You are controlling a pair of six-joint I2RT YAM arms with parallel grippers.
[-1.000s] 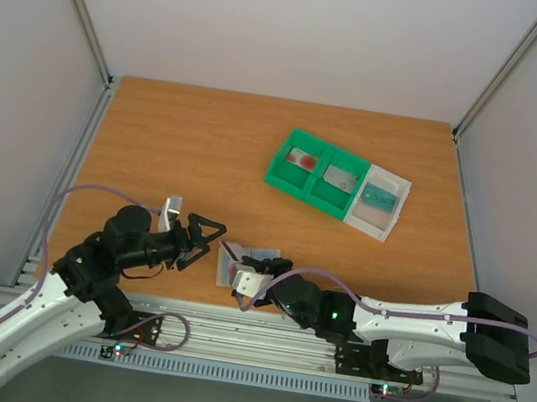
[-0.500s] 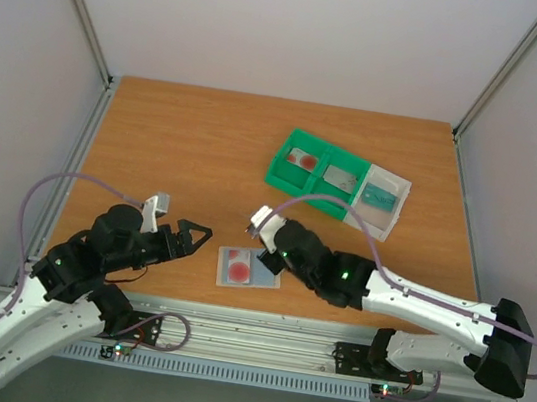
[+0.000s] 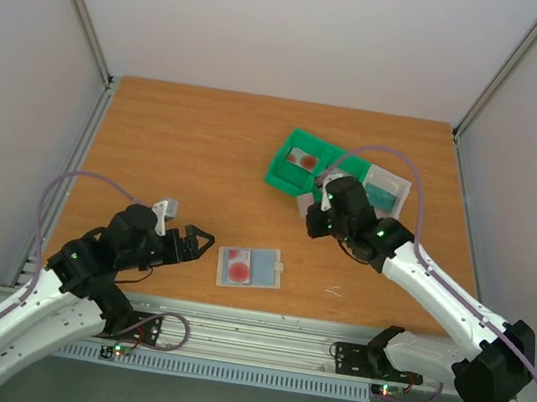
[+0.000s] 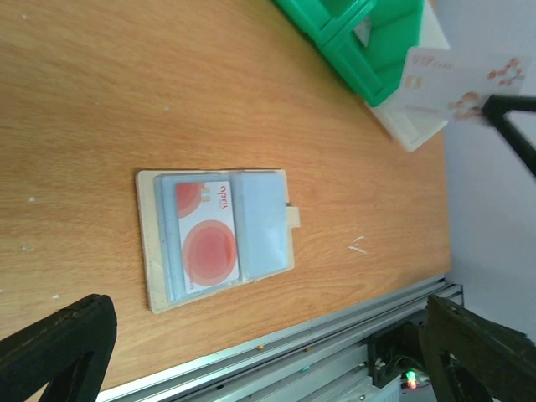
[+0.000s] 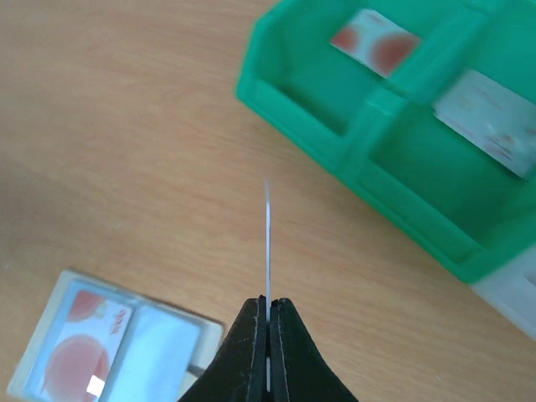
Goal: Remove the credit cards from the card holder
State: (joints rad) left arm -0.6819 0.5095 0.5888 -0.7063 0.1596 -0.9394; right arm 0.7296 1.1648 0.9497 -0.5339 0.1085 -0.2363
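Observation:
The card holder (image 3: 250, 268) lies open and flat near the table's front edge, beige rim, grey-blue pockets. One credit card (image 4: 207, 234) with red circles sits in its left pocket; the right pocket (image 4: 260, 222) looks empty. My right gripper (image 3: 314, 211) hangs above the table beside the green tray, shut on a pale credit card (image 5: 267, 243) seen edge-on. That held card (image 4: 456, 79) also shows in the left wrist view. My left gripper (image 3: 200, 242) stands open just left of the card holder (image 4: 216, 239), touching nothing.
A green two-compartment tray (image 3: 283, 174) at the back right holds a card in each compartment (image 5: 373, 40) (image 5: 490, 117). A white tray (image 3: 395, 215) with a teal card adjoins it on the right. The metal rail (image 4: 335, 352) runs along the table's near edge.
My right gripper has risen from the card holder with a pale card and swung away to the back right, beside the green tray. The left gripper drew back slightly and stayed open.

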